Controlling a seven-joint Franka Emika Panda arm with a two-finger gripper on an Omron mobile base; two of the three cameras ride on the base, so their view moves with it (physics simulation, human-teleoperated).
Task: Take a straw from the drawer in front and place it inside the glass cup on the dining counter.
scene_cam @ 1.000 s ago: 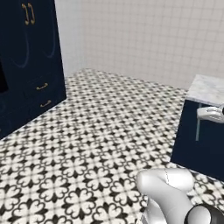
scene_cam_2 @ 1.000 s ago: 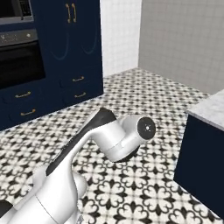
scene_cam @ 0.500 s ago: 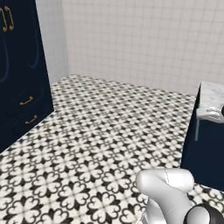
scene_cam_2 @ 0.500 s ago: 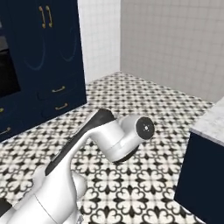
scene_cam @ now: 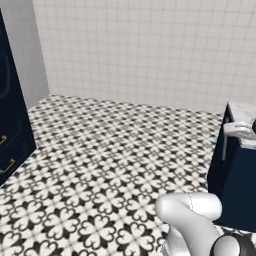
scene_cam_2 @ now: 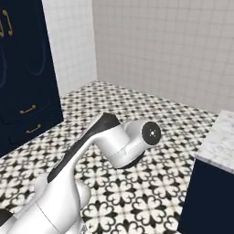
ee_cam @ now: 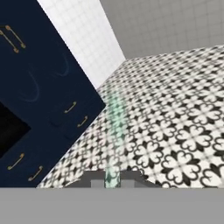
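Camera has swung since before; navy cabinet (scene_cam_2: 25, 87) now at nine o'clock. Gripper (ee_cam: 112, 180) jaws pinch thin pale whitish-green straw (ee_cam: 116, 131), pointing twelve o'clock.

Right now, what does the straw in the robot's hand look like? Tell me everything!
The straw is a very thin, straight stick, pale whitish-green and a bit see-through, so the patterned floor shows through it. In the hand view its lower end sits between the gripper fingertips, which are closed on it, and it points away over the floor. Nothing else touches it.
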